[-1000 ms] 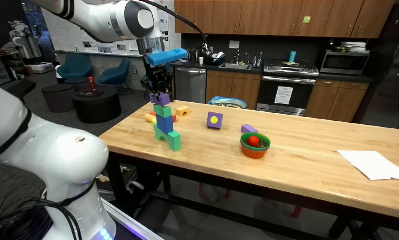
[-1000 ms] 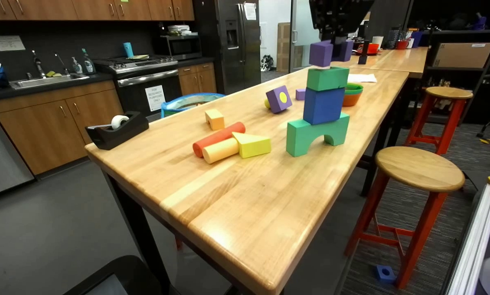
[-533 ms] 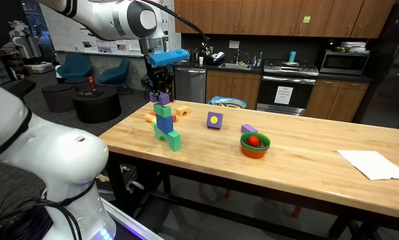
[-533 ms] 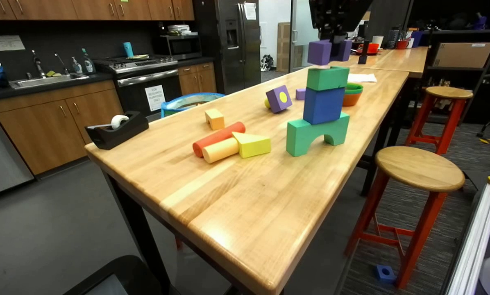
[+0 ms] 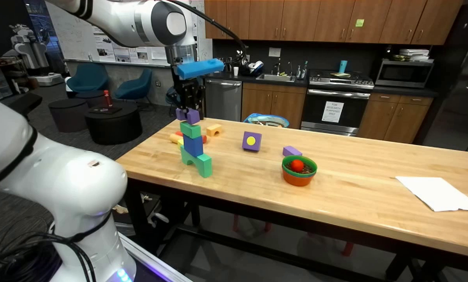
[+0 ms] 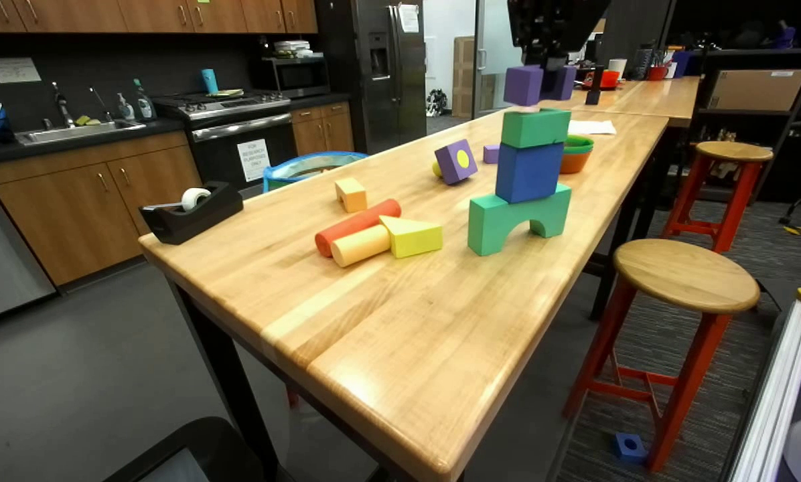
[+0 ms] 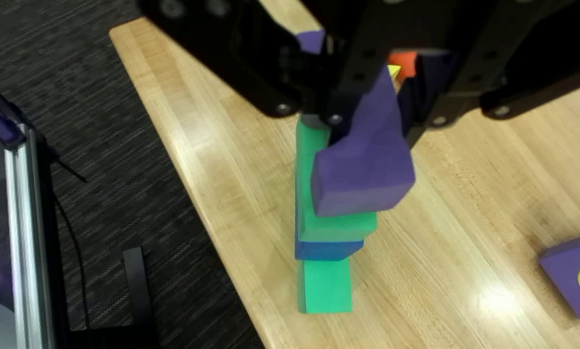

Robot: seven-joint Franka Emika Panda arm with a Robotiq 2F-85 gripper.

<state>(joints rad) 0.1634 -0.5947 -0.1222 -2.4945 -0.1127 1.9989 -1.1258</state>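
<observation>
Everywhere, purple block (image 7: 365, 172); bowl (image 5: 299, 180) exterior-only

In the wrist view, the gripper (image 7: 376, 125) partly hides the purple block (image 7: 365, 169); the right edge crops the dotted cube (image 7: 569, 283). In an exterior view, the blue block (image 6: 529, 173) partly hides the bowl (image 6: 577, 162).

Wooden cabinets (image 5: 312, 20) hang above sink (image 5: 273, 78) and stove (image 5: 314, 109).

The arm (image 5: 152, 24) has edged rightward in an exterior view, its purple block (image 5: 193, 116) barely.
</observation>
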